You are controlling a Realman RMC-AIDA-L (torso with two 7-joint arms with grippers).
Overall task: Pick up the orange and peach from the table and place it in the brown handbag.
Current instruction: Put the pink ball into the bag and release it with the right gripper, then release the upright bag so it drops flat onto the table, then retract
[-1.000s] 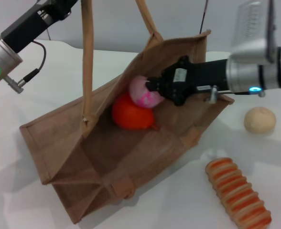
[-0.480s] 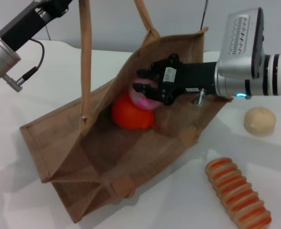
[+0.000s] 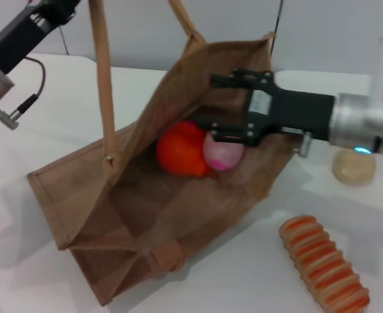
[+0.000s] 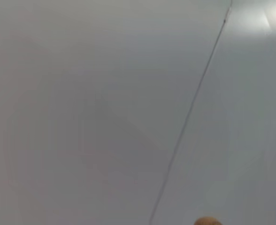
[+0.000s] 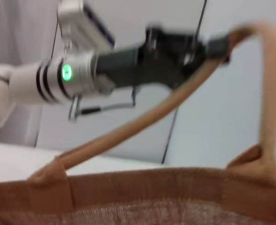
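Note:
The brown handbag (image 3: 146,215) lies open on the white table, its mouth facing me. The orange (image 3: 180,149) rests inside it. The peach (image 3: 223,151) lies right beside the orange, touching it. My right gripper (image 3: 212,105) is open and empty inside the bag's mouth, just above the peach. My left arm reaches in from the upper left and holds one strap handle (image 3: 101,78) straight up. Its gripper is out of the head view. It shows in the right wrist view (image 5: 208,47), shut on the top of the strap loop (image 5: 142,117).
A beige round lump (image 3: 354,165) sits on the table to the right of the bag, under my right arm. An orange-and-cream striped loaf (image 3: 325,270) lies at the front right. The bag's far wall (image 3: 243,55) stands up behind my right gripper.
My right gripper has opened and let go of the peach, which dropped beside the orange. The gripper has drawn back slightly to the right. The held strap has shifted left.

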